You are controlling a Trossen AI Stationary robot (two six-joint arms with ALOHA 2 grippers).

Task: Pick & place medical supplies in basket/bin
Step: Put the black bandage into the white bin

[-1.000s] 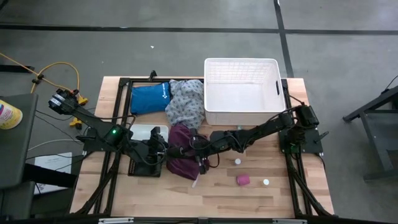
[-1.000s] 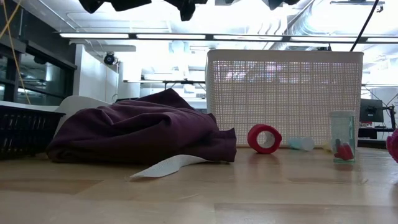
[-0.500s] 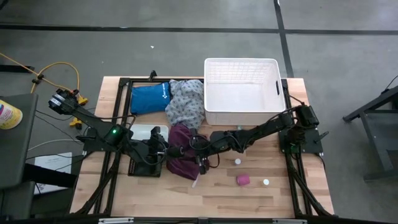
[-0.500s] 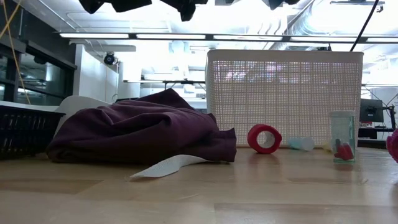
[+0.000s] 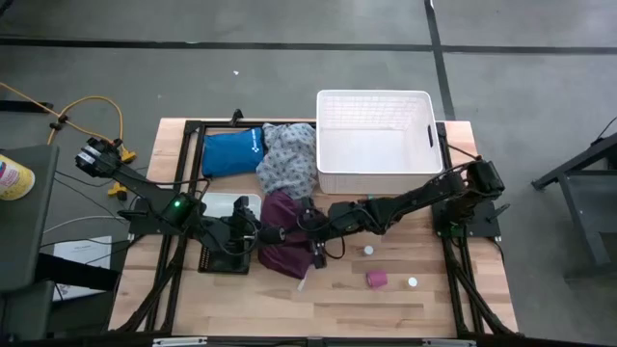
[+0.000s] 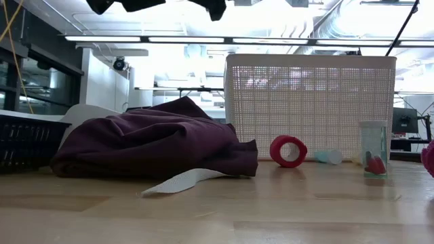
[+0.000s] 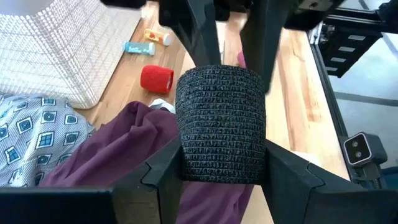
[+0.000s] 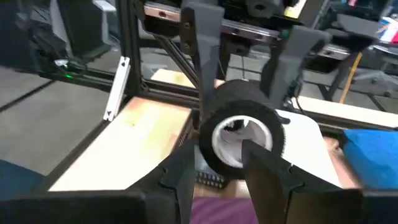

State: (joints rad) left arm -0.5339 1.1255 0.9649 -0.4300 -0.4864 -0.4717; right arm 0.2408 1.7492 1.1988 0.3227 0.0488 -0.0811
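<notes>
Right claw (image 5: pixel 307 234) has edged toward left claw's (image 5: pixel 258 234) black roll (image 7: pixel 221 124).

Two arms: dark, jointed, matte black. Left arm (image 5: pixel 159 207) carried a small green light and cabling near its base. Right arm (image 5: pixel 405 200) was slim, black-linked. End effector fingers (image 7: pixel 158 171) were dark, angular plastic.

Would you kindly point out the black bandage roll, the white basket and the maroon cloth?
black bandage roll (image 7: pixel 221 124), left wrist view, middle of its textured side.
white basket (image 5: pixel 374 179), high view, near wall.
maroon cloth (image 6: pixel 149 142), low view, middle of the heap.
</notes>
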